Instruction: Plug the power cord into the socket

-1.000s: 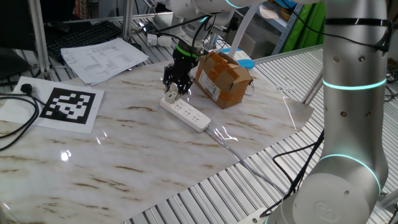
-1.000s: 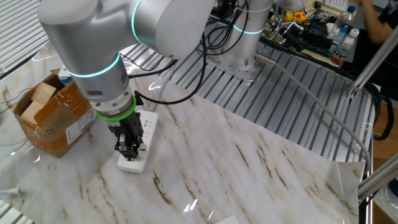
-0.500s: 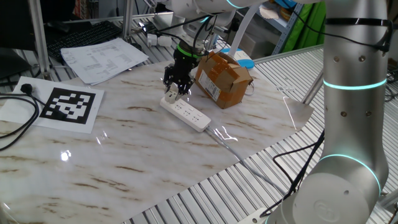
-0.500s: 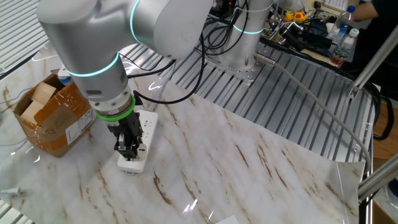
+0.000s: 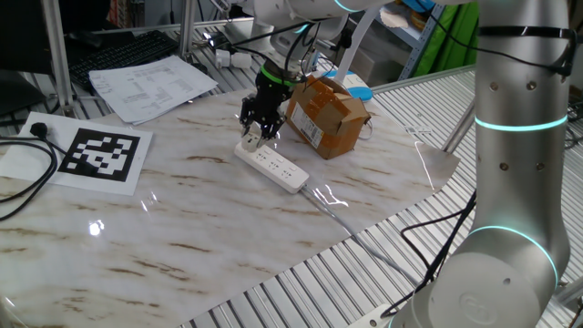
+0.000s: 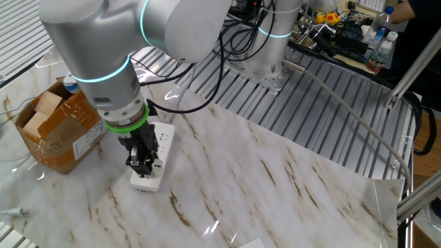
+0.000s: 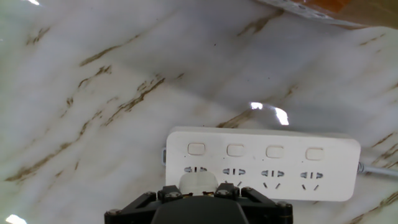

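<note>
The socket (image 7: pixel 261 163) is a long white power strip with a row of outlets and buttons, lying flat on the marble table top. The power cord's small white roundish plug (image 7: pixel 198 182) sits between my black fingers, over the strip's leftmost outlet. My gripper (image 7: pixel 198 193) is shut on it. In one fixed view the gripper (image 5: pixel 258 129) stands upright over the strip's (image 5: pixel 275 167) far end. In the other fixed view the gripper (image 6: pixel 142 164) is at the strip's (image 6: pixel 159 140) near end. I cannot see whether the pins are in the outlet.
A brown cardboard box (image 5: pixel 326 113) stands right behind the strip, also seen as the box (image 6: pixel 56 129) in the other fixed view. A thin pale cable (image 5: pixel 339 208) runs from the strip toward the table edge. Papers (image 5: pixel 150 86), a marker sheet (image 5: pixel 100 155) and a black cable (image 5: pixel 25 193) lie at the left.
</note>
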Motion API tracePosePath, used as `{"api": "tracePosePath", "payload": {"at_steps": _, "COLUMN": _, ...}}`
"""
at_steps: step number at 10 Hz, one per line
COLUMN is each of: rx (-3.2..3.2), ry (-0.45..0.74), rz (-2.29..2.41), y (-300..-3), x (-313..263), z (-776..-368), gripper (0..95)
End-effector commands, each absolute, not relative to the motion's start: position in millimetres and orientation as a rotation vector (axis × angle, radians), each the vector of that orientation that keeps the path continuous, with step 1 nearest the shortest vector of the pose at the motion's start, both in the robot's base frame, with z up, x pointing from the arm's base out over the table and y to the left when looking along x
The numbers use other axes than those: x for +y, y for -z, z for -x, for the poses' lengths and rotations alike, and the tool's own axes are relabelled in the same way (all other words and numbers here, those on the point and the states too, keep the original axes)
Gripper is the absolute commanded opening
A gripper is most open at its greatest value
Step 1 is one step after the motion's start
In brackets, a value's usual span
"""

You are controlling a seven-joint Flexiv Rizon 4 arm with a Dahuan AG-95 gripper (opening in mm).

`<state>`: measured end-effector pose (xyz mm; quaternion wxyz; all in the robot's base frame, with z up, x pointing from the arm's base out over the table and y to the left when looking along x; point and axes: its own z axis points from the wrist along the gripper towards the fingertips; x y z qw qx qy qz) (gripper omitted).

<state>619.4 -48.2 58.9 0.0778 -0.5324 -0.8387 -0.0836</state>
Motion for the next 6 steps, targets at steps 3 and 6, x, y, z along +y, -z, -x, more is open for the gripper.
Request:
{"api": "tracePosePath", "payload": {"at_steps": 3, "rx": -2.497, "ry": 0.275, "rz": 1.596, "y": -57.4, "x": -48.5, "z": -619.2, "gripper": 0.0}}
{"api": "tracePosePath", "payload": {"at_steps": 6, "rx": -2.487, "ry": 0.281, "rz": 1.594, "y": -57.6, "x": -48.2, "z": -619.4, "gripper": 0.0}}
